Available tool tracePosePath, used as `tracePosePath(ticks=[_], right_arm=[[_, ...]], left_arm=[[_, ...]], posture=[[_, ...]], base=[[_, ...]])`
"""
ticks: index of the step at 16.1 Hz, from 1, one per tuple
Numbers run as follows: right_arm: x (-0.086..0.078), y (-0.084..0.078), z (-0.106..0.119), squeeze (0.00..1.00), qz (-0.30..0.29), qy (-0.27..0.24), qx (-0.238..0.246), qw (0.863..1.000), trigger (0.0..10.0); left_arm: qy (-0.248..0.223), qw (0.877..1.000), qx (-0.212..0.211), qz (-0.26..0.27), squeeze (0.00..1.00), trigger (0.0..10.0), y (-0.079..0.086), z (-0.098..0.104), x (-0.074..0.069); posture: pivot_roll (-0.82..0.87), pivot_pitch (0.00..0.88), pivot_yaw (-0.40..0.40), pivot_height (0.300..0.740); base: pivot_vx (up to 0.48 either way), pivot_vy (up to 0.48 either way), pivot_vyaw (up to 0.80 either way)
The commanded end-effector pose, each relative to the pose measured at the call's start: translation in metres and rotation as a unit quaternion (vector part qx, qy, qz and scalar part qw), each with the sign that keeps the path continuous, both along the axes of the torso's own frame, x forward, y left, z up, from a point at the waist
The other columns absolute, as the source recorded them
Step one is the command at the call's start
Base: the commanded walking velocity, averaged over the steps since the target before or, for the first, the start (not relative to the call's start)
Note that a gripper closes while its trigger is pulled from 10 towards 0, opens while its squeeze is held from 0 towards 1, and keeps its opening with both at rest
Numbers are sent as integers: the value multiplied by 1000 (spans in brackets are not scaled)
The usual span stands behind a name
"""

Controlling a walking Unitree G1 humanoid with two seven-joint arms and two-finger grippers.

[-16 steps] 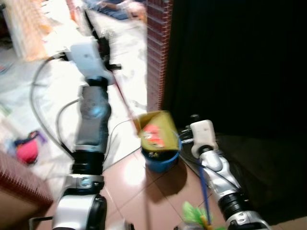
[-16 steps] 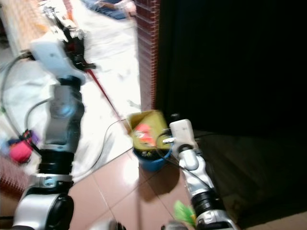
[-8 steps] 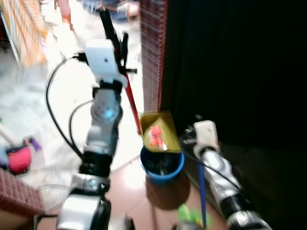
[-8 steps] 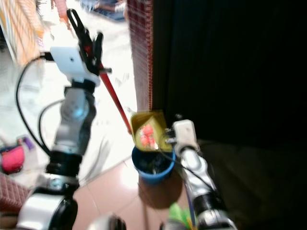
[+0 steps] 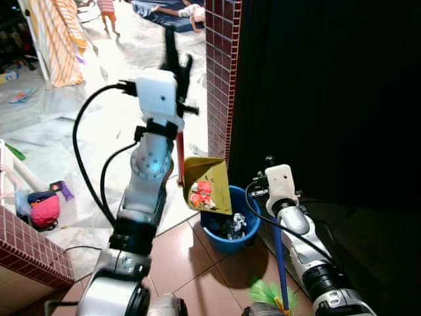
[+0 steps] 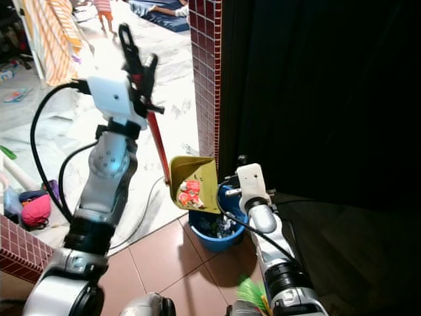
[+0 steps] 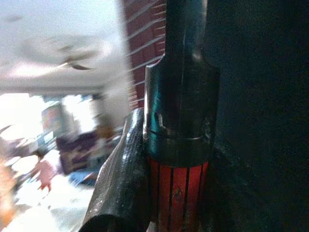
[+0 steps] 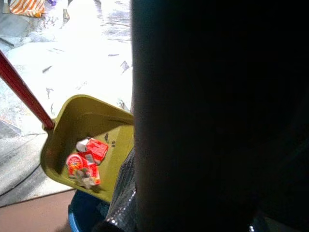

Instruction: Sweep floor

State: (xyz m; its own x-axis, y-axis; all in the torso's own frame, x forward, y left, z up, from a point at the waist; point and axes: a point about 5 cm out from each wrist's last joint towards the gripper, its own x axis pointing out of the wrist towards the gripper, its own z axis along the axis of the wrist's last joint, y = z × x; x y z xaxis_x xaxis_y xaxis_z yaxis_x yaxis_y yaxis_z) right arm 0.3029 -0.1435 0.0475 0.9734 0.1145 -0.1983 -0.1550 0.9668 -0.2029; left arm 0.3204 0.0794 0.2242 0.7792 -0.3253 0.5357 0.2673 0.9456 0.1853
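The yellow-green plastic dustpan [image 5: 206,185], red wrappers [image 5: 199,193] inside, is tilted over the blue bucket [image 5: 229,226] by the left hand [image 5: 176,66], clamped round its red handle [image 5: 180,153]. Emptying remains. The right hand's [image 5: 265,185] grip cannot be told.

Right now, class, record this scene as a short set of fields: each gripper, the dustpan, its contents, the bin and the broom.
left gripper: raised, shut on the dustpan's red handle
right gripper: held well above the bin's height, fingers unclear
dustpan: yellow, tilted over the bin
contents: red scraps in the pan
bin: blue, on the tiled floor, holding rubbish
broom: blue stick, green bristles, by the right arm
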Motion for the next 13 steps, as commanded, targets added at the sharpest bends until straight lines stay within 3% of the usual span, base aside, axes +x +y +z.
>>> tracePosePath(ticks=[1,2,3,7,11,13], right_arm=[[1,3,3,0,5,-10,-1,1000,10000],[1,2,2,0,4,-9,-2,1000,10000],[1,2,2,0,4,-9,-2,1000,10000],[5,7,10,0,13,-33,-5,999,10000],[5,4,11,0,16,-36,-11,999,10000],[4,7,11,0,19,-37,-10,999,10000]], left_arm=[[-44,996,39,-63,0,10000,-12,7,-14],[-35,992,66,-98,0,10000,-18,-2,-19],[-34,992,69,-102,0,10000,-19,-3,-20],[-33,974,100,-201,0,10000,-37,-9,-40],[-47,940,180,-285,0,10000,-51,-15,-57],[-76,925,240,-285,0,10000,-52,-16,-59]], posture=[[-86,0,49,740],[-84,0,52,740],[-84,0,52,740],[-87,0,57,740],[-91,0,53,740],[-93,0,51,740]], base=[[0,0,0],[0,0,0],[0,0,0],[0,0,0],[0,0,0],[0,0,0]])
